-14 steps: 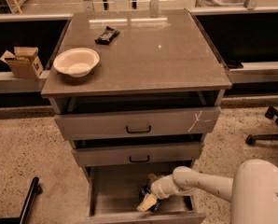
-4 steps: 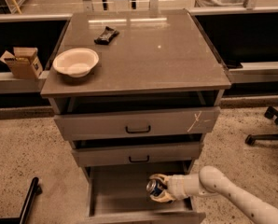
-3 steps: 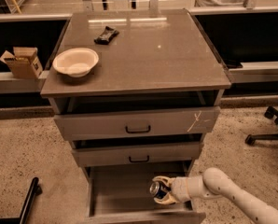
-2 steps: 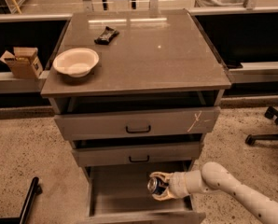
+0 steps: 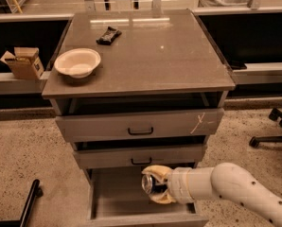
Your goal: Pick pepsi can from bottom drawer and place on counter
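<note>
The pepsi can [image 5: 149, 184] is dark blue with a silver top that faces left. My gripper [image 5: 156, 185] is shut on it, one cream finger above and one below. I hold the can above the open bottom drawer [image 5: 117, 200], just under the front of the middle drawer. My white arm [image 5: 235, 189] comes in from the lower right. The counter [image 5: 150, 51] is the glossy grey-brown top of the cabinet, well above the can.
A white bowl [image 5: 77, 62] sits at the counter's left edge and a black snack wrapper [image 5: 108, 34] lies at its back. The top drawer [image 5: 140, 125] and middle drawer [image 5: 140, 155] stand slightly pulled out. A cardboard box [image 5: 22, 62] is at the left, a chair base [image 5: 272, 126] at the right.
My gripper has closed on the can in the bottom drawer and lifted it up toward the middle drawer's front. The arm has drawn a little to the left.
</note>
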